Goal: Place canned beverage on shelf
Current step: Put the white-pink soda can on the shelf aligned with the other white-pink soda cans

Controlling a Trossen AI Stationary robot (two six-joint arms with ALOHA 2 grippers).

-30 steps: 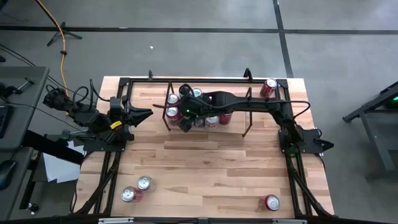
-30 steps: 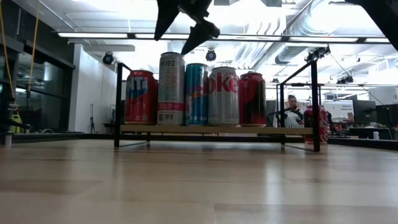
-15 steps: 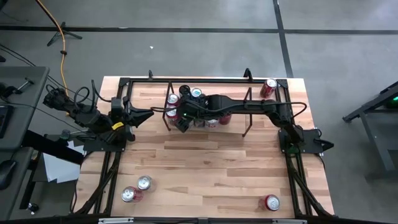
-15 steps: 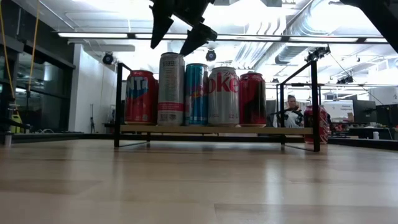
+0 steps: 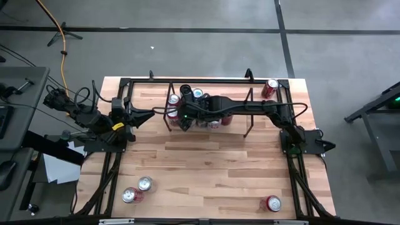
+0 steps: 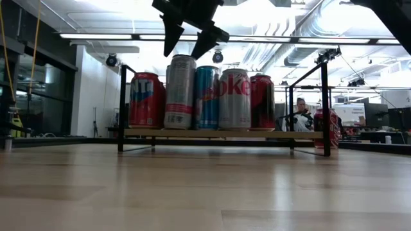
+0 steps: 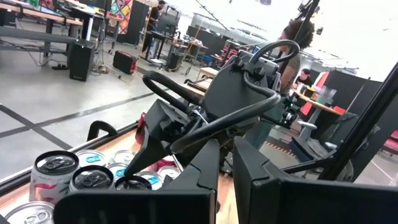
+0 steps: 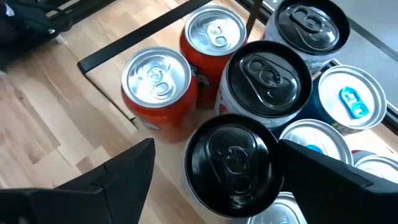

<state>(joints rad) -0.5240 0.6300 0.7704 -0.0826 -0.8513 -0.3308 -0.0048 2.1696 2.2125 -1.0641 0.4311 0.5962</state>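
Note:
The shelf (image 6: pixel 289 134) stands at the table's far middle and carries several cans in a cluster. My right gripper (image 6: pixel 183 54) hangs open over them, slanting down, with one finger on either side of the black top of a tall silver can (image 8: pixel 233 165) in the front row (image 6: pixel 180 93). That can stands on the shelf top, leaning toward the blue can (image 6: pixel 204 96) beside it. My left gripper (image 5: pixel 149 114) is shut and level at the table's left side, holding nothing. My right gripper comes from above, slanting down over the tall silver can. One fingertip (image 6: pixel 169 50) reaches the can's top rim (image 6: pixel 173 59) on the side away from the blue can. Whether the other finger touches, I cannot tell. The can's base is on the shelf and its top tilts.
Loose cans lie on the table: two at the near left (image 5: pixel 145 184) (image 5: pixel 130 195), one at the near right (image 5: pixel 272 203), one at the far right corner (image 5: pixel 271 87). A black rail frame (image 5: pixel 125 81) edges the table. A person sits in the room beyond.
My right gripper has turned over the cans and its fingertips have come down to the silver can's top. That can stood upright and now leans toward the blue can; its base has stayed in place.

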